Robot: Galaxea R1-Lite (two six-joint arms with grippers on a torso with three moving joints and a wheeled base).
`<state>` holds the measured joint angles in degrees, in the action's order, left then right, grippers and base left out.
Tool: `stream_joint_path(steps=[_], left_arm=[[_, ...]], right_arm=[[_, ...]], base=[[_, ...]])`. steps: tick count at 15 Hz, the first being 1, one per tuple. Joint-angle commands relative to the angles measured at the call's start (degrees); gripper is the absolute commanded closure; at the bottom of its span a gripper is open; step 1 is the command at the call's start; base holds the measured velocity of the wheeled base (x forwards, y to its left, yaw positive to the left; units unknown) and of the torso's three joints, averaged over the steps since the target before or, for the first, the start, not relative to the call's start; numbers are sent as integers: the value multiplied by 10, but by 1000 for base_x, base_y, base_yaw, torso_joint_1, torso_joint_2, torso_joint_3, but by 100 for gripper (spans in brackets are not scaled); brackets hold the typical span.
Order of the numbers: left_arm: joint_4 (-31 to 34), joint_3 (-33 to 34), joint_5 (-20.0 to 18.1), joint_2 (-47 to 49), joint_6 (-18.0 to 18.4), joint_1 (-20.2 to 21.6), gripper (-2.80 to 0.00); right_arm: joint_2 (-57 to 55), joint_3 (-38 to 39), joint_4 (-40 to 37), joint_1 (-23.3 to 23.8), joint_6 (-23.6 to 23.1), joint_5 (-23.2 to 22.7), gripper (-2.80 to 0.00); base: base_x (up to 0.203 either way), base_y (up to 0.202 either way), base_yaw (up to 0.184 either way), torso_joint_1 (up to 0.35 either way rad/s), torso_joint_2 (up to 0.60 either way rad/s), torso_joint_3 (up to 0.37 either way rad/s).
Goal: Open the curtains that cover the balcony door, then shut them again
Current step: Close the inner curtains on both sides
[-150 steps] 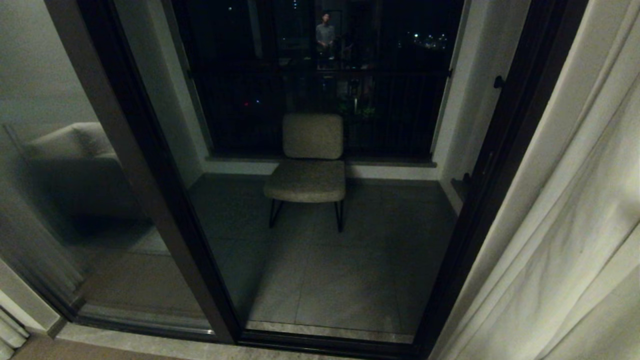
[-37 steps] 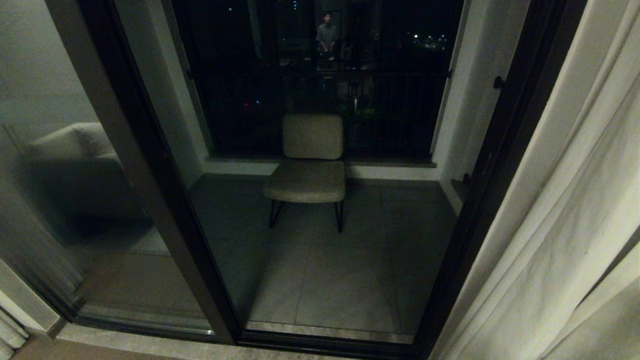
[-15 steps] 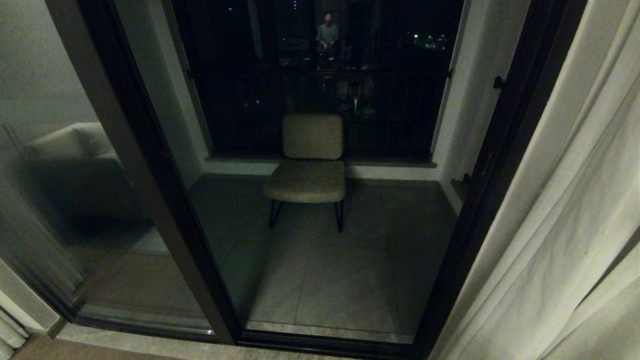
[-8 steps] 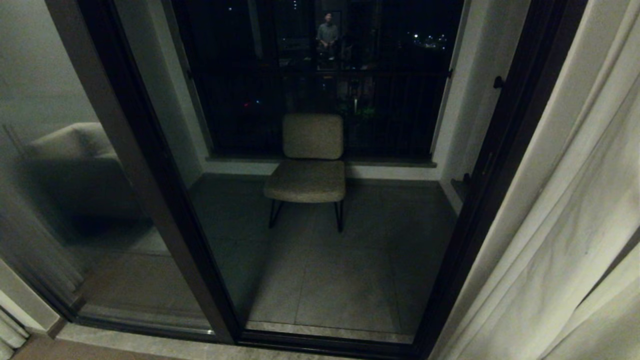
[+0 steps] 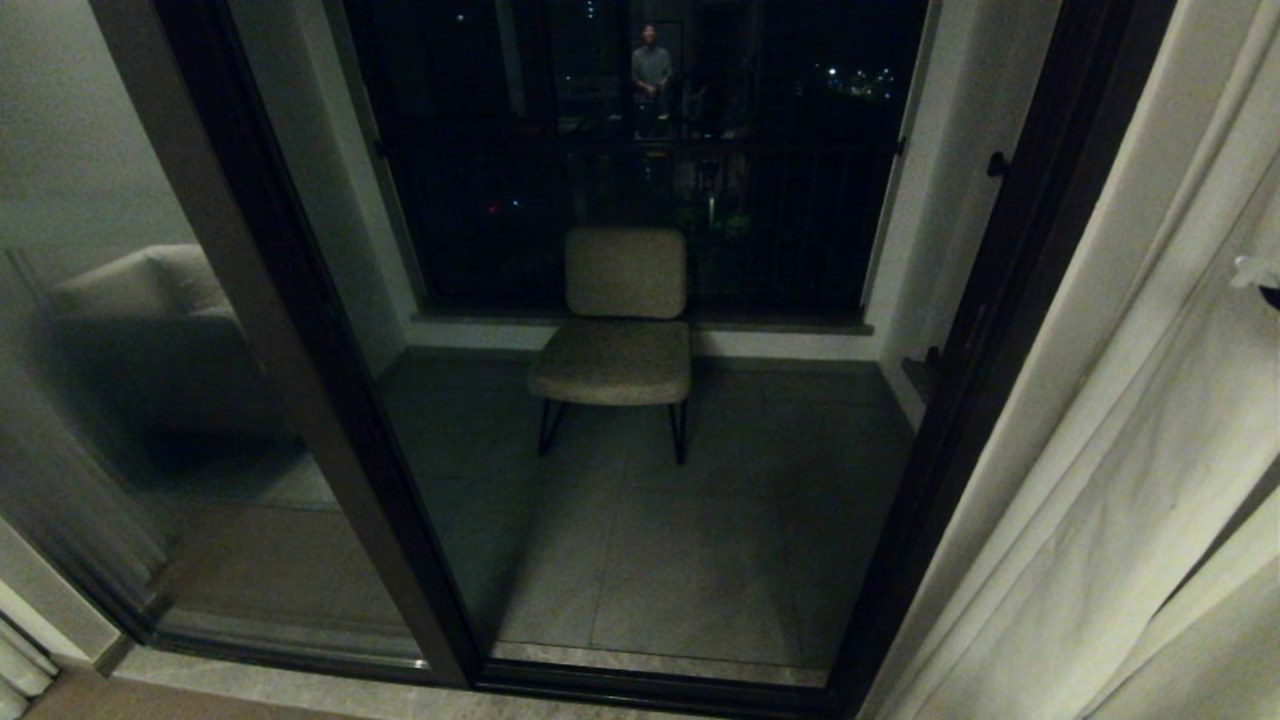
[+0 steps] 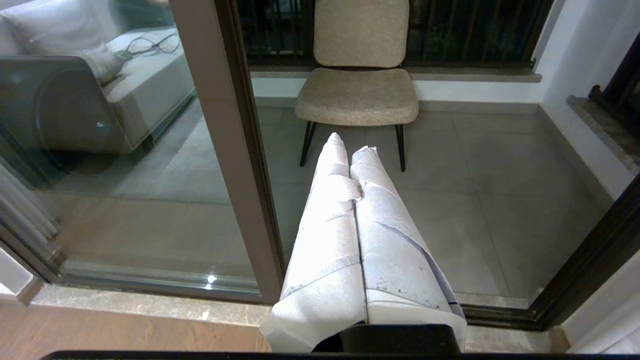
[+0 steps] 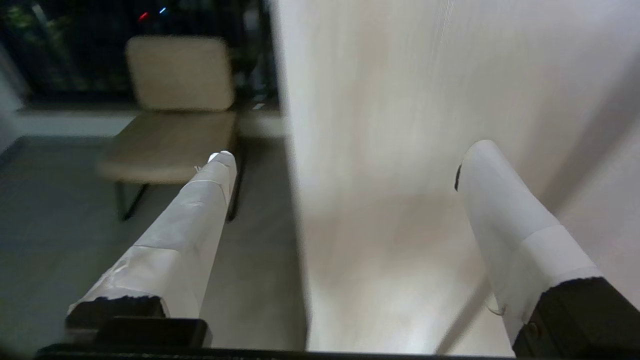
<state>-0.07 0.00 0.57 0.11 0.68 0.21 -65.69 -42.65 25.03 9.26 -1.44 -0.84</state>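
Note:
The curtains are drawn aside. One cream panel (image 5: 1130,480) hangs at the right, and a sliver of the other (image 5: 12,668) shows at the lower left. Between them the balcony door (image 5: 300,330) stands uncovered, with dark frame and glass panes. My right gripper (image 7: 350,160) is open, and the right panel's inner edge (image 7: 400,125) lies between its white-wrapped fingers without being pinched. In the head view only one of its fingertips (image 5: 1256,270) shows, at the right edge in front of the curtain. My left gripper (image 6: 350,144) is shut on nothing and points at the door's frame (image 6: 235,150) and floor.
A beige chair (image 5: 620,330) stands on the tiled balcony behind the glass, before a dark railing. The left pane reflects a sofa (image 5: 140,300). A person's reflection (image 5: 650,65) shows high in the far glass. A stone threshold (image 5: 300,690) runs along the door's foot.
A white fingertip of my right gripper has come into the head view at the right edge, in front of the right curtain. The door, the chair and the camera have not moved.

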Motion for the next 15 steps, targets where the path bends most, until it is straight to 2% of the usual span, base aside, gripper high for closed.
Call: stream_joint_path(steps=[1, 4, 7, 11, 12, 13, 15], left_arm=[[0, 0, 0, 0, 1, 0, 0], [0, 0, 0, 0, 0, 0, 0], [0, 0, 0, 0, 0, 0, 0], [0, 0, 0, 0, 0, 0, 0], [0, 0, 0, 0, 0, 0, 0], [0, 0, 0, 0, 1, 0, 0], [0, 0, 0, 0, 1, 1, 0]], right_arm=[[-63, -6, 41, 14, -18, 1, -280], [-103, -48, 47, 27, -32, 11, -280], [-145, -90, 47, 29, -32, 42, -280], [-169, -119, 49, 29, -30, 47, -280], [-171, -119, 57, 29, -30, 46, -99], [-173, -118, 69, 29, -29, 46, 0], [-179, -121, 81, 29, -27, 46, 0]], base=[[0, 0, 0, 0, 0, 0], [0, 0, 0, 0, 0, 0], [0, 0, 0, 0, 0, 0], [0, 0, 0, 0, 0, 0], [0, 0, 0, 0, 0, 0], [0, 0, 0, 0, 0, 0], [0, 0, 0, 0, 0, 0]])
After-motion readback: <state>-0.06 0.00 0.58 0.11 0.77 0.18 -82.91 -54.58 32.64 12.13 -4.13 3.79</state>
